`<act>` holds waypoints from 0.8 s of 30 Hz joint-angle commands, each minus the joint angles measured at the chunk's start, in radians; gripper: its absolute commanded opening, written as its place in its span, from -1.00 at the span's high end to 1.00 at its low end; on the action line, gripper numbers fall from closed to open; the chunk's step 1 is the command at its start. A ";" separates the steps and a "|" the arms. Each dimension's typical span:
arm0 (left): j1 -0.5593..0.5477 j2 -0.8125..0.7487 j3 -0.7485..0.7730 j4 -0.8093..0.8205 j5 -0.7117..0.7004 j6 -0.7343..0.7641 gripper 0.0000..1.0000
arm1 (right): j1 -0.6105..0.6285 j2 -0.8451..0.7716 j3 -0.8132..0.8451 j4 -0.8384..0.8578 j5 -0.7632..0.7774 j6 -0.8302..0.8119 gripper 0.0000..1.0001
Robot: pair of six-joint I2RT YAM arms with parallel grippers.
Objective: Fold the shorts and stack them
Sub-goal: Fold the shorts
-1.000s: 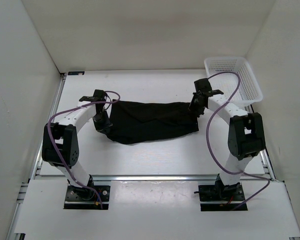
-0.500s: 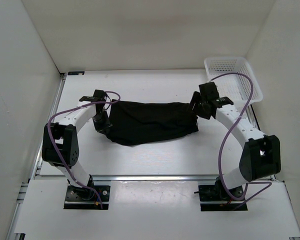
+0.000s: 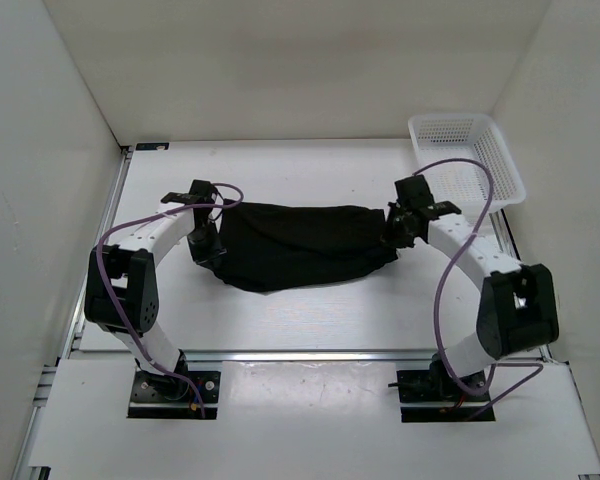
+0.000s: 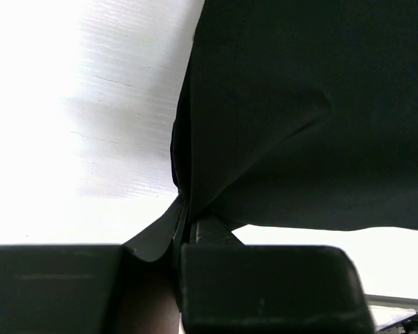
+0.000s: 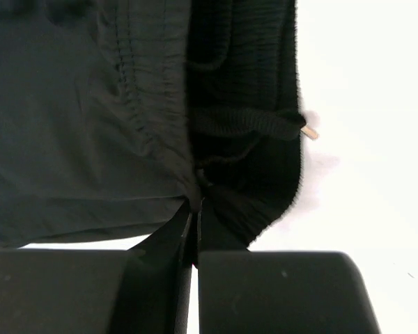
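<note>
The right pincer (image 5: 194,212) now grips the shorts (image 3: 300,245) again; the left pincer (image 4: 184,224) still pinches them. Folding can start.

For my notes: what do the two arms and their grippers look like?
The left arm and right arm have white curved links and bulky black joint housings, on black base plates. A purple cable loops along each. The left gripper and right gripper are matte black, with flat tapering fingers.
</note>
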 commanded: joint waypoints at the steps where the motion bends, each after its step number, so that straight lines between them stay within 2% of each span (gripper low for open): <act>1: -0.004 -0.005 0.028 0.000 -0.041 -0.003 0.79 | -0.036 -0.142 -0.012 -0.088 0.018 -0.020 1.00; 5: -0.004 0.004 0.010 0.000 -0.052 -0.023 0.79 | -0.045 -0.211 -0.087 -0.187 0.058 -0.006 1.00; 12: -0.004 0.004 -0.019 0.022 -0.033 -0.032 0.79 | -0.045 -0.210 -0.275 -0.173 0.099 0.062 1.00; 14: -0.004 -0.008 -0.028 0.022 -0.023 -0.023 0.79 | -0.045 -0.210 -0.275 -0.164 0.090 0.062 0.70; 15: -0.004 -0.019 -0.029 0.022 -0.023 -0.023 0.79 | -0.045 -0.219 -0.275 -0.175 0.090 0.062 0.45; 16: -0.004 -0.019 -0.029 0.022 -0.006 -0.009 0.79 | -0.045 -0.231 -0.261 -0.175 0.080 0.062 -0.11; 17: -0.004 -0.031 -0.029 0.022 0.005 0.000 0.75 | -0.045 -0.266 -0.249 -0.196 0.079 0.072 -0.37; 19: -0.004 -0.054 -0.019 0.013 0.026 0.012 0.36 | -0.045 -0.300 -0.230 -0.216 0.079 0.097 -0.79; 20: -0.004 -0.054 -0.019 -0.001 0.027 0.012 0.08 | -0.045 -0.329 -0.221 -0.234 0.079 0.097 -0.86; 21: -0.004 -0.071 -0.007 -0.001 0.027 0.012 -0.38 | -0.059 -0.343 -0.208 -0.235 0.070 0.112 -0.89; 24: -0.004 -0.103 0.036 -0.050 0.017 0.021 -0.86 | -0.096 -0.397 -0.207 -0.248 -0.002 0.135 -1.00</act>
